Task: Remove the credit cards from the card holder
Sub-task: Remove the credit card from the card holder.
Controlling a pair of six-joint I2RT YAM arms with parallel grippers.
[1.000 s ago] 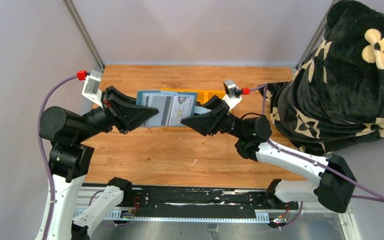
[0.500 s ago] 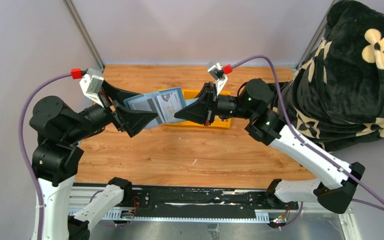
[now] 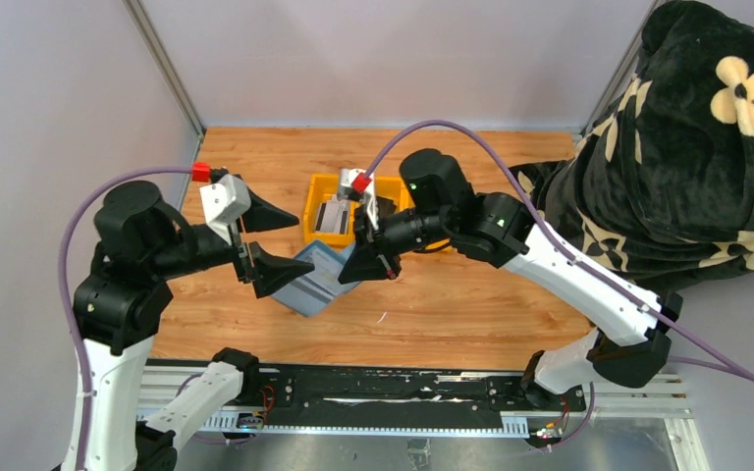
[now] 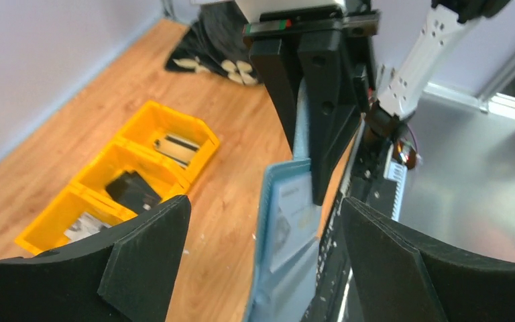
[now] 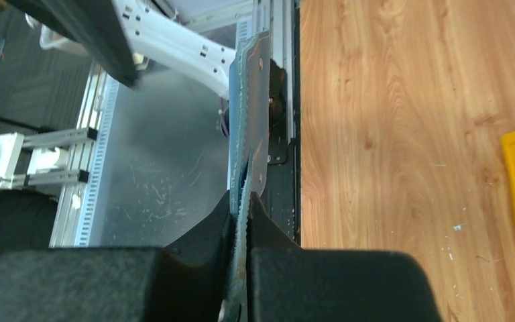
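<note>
The blue-grey card holder point(image 3: 314, 282) hangs unfolded above the wooden table, and my right gripper point(image 3: 346, 275) is shut on its right edge. The right wrist view shows the card holder point(image 5: 247, 127) edge-on, pinched between both fingers of the right gripper point(image 5: 241, 204). My left gripper point(image 3: 302, 241) is open just left of it, touching nothing. Between the spread fingers of the left gripper point(image 4: 266, 204) I see the card holder point(image 4: 276, 268), its pale inner side with a credit card point(image 4: 294, 215) in a slot.
A yellow three-compartment tray point(image 3: 312, 188) stands behind the holder, its rim point(image 4: 149, 114) showing a striped grey card point(image 4: 178, 149), a black pouch point(image 4: 133, 190) and another pale card point(image 4: 84, 227). A black flowered blanket point(image 3: 687, 147) fills the right side. The black rail point(image 3: 383, 388) runs along the near edge.
My left gripper has opened and let go of the holder. The right arm has swung the holder from above the tray toward the near edge, where it now hangs tilted.
</note>
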